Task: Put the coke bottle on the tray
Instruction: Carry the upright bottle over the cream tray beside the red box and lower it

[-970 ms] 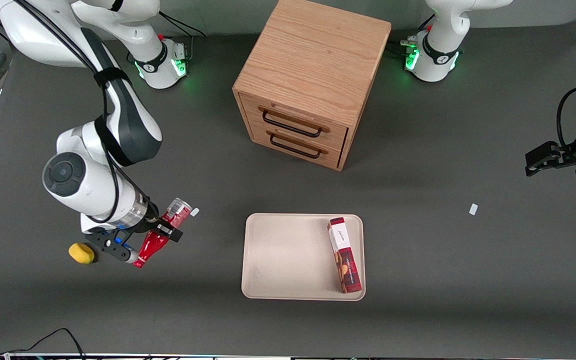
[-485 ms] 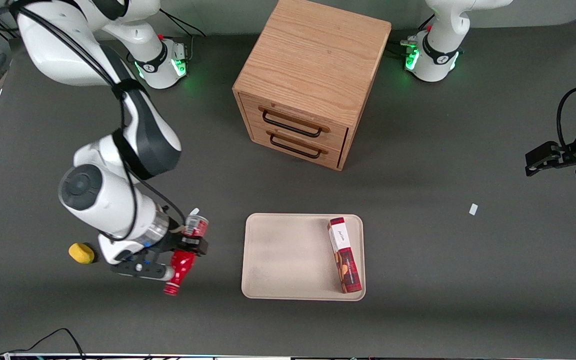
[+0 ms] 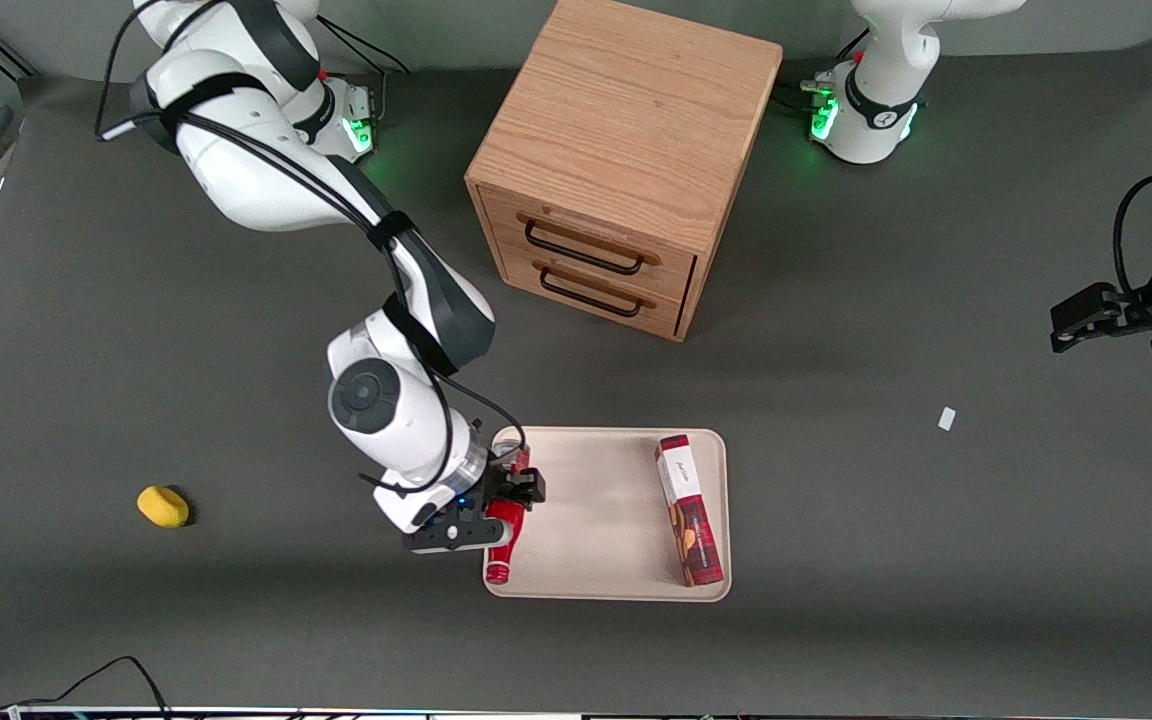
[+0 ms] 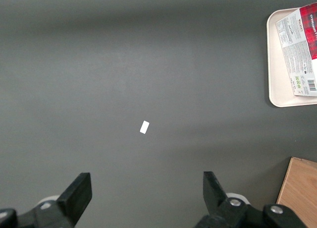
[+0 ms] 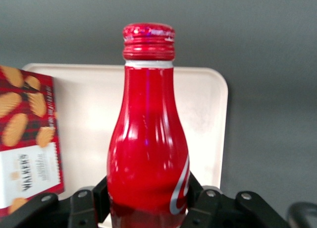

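Red coke bottle (image 3: 502,535) clamped in hand (image 3: 508,503), over tray (image 3: 596,585) edge.

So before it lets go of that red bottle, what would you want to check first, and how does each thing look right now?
1. Grip: the gripper is shut on the coke bottle. Ok.
2. Over the tray: the bottle hangs at the edge of the tray toward the working arm's end, its capped neck just at the rim. Not ok yet; I would carry it farther in.
3. Landing spot: the bare tray floor beside the bottle looks free. Ok.
4. Snack box: lies on the tray toward the parked arm's end, apart from the bottle. Ok.
5. Height above the tray: the hand is still well above it.
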You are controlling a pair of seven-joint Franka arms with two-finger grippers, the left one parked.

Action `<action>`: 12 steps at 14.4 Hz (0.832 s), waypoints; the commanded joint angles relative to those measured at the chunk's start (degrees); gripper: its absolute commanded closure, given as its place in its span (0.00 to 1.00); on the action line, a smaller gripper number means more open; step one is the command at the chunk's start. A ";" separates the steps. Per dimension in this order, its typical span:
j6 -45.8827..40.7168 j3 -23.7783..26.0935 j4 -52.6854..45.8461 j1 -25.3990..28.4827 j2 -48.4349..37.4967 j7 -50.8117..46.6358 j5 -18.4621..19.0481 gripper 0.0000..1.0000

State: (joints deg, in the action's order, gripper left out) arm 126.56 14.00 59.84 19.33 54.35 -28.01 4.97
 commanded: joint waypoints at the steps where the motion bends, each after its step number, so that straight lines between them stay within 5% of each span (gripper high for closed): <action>1: 4.28 -0.37 -3.24 0.97 4.96 -3.09 0.30 1.00; 4: 7.65 -0.46 -3.07 0.97 7.78 -3.10 0.48 0.98; 5: 8.17 -0.46 -3.07 0.97 8.57 -3.19 0.57 0.84; 8: 12.91 -1.51 -1.93 1.32 10.24 -3.28 0.74 0.75; 9: 13.18 -2.30 -1.84 1.32 10.25 -3.28 0.74 0.65; 12: 13.27 -2.57 -1.31 1.41 10.25 -3.28 0.74 0.00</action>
State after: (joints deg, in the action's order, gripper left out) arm 139.50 12.46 59.71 19.67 64.32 -29.56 4.97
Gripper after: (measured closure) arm 0.405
